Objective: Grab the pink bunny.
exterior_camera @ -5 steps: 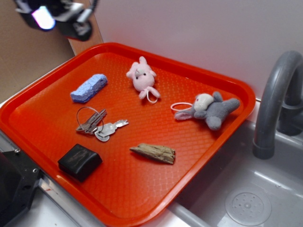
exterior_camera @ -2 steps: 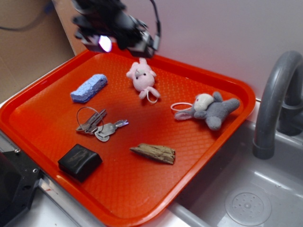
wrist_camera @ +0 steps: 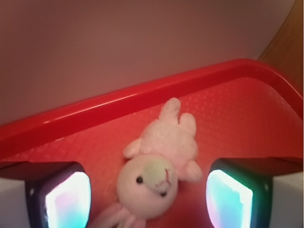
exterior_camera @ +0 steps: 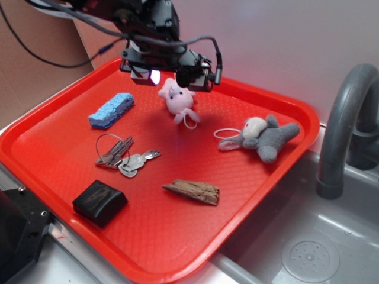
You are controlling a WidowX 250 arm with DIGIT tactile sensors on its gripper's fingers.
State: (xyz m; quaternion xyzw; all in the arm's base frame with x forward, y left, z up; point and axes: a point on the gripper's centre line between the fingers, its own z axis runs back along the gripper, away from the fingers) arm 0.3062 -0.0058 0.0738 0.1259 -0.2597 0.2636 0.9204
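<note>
Since the earlier frame the end effector has swung in from the tray's far-left corner to hang just above the pink bunny, fingers spread either side of its head. That bunny lies near the red tray's far rim. Risk: descending off-centre could nudge the soft toy aside or pinch only an ear. Only the wrist view shows the straddle; only the exterior shows the grey plush well to the bunny's right.

the arm reaches in from upper left, claw pointing down, its lit fingers spread apart.
</note>
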